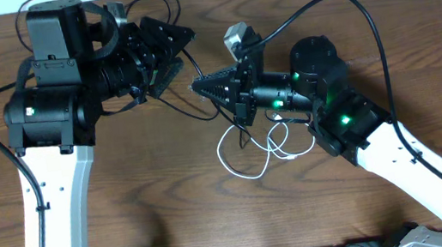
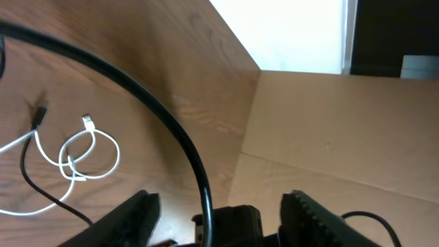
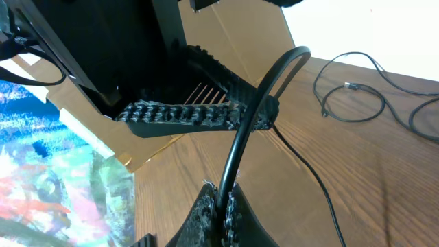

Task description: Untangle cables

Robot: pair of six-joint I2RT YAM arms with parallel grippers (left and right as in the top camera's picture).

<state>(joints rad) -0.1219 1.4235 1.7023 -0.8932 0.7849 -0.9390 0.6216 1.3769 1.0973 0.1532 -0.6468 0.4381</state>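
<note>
Item: black cable (image 3: 240, 145), pinched in right gripper (image 3: 221, 197), long axis rising from its tips; left gripper (image 2: 218, 204) (jaws apart) straddles it.

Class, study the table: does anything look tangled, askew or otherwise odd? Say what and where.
The white cable lies in overlapping loops on the table, with a thin black cable crossing it. A second black cable arcs through the air from the shut right pincer, passing through the open left pincer.

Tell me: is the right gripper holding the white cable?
No: the right gripper pinches a black cable; the white cable lies loose on the table.
</note>
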